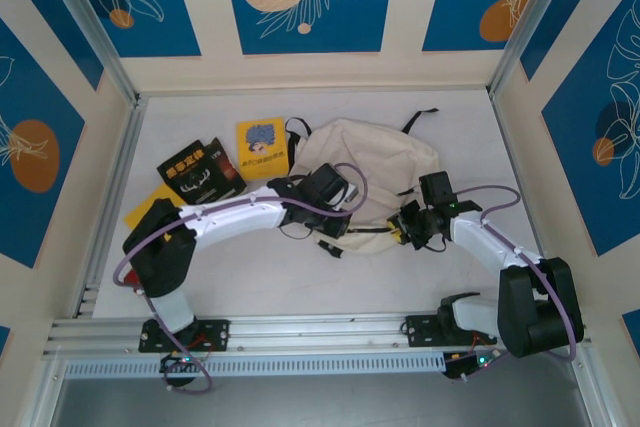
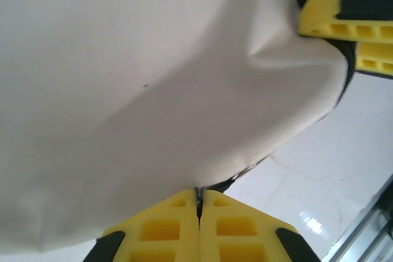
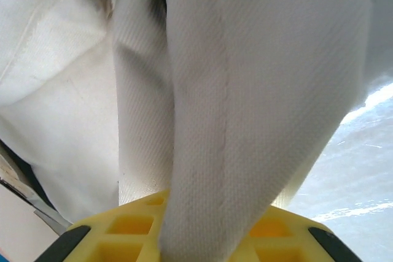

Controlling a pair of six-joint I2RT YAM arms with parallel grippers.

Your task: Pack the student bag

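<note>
The cream student bag [image 1: 372,162] lies in the middle of the table, black straps trailing at its back and front. My left gripper [image 1: 318,222] is at the bag's near left edge, shut on the zipper pull [image 2: 212,185] below the cream fabric [image 2: 153,78]. At the bag's near right edge, my right gripper [image 1: 412,230] is part open around a thick fold of the bag's fabric [image 3: 245,121]. Its yellow fingers [image 2: 350,16] show in the left wrist view at the upper right.
A yellow book [image 1: 262,148] lies just left of the bag. A black book [image 1: 200,171] sits further left, partly over a yellow sheet [image 1: 143,212]. Metal frame rails [image 1: 110,197] line the table's left and near sides.
</note>
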